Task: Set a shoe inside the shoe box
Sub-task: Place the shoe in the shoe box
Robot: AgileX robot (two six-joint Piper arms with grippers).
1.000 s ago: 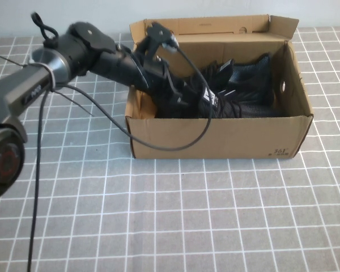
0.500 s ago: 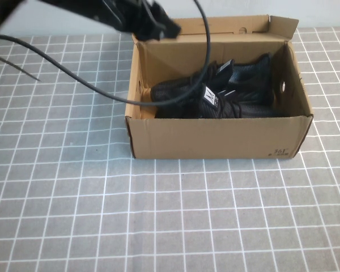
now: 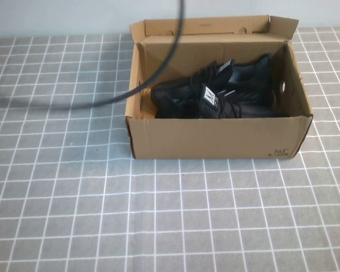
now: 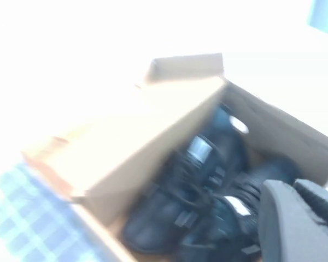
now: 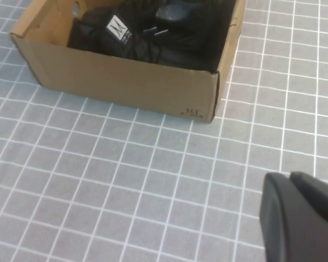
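Note:
The brown shoe box [image 3: 215, 139] stands open at the back middle of the table, lid flap up behind it. Two black sneakers lie inside: one [image 3: 215, 103] with a white tongue label along the front wall, the other [image 3: 246, 76] behind it. My left gripper [image 4: 302, 221] is out of the high view. Its wrist view looks down from above into the box [image 4: 126, 147] at both shoes [image 4: 169, 218], and its fingers are together and empty. My right gripper [image 5: 298, 218] is shut and empty above the table in front of the box [image 5: 126, 82].
A blurred black cable [image 3: 158, 73] sweeps across the box's left rear corner and out over the table to the left. The table is a grey mat [image 3: 158, 215] with a white grid. A pale wall runs behind the box.
My left arm has lifted out of the box and gone up and left out of the high view; only its cable still shows. The shoes stay in the box.

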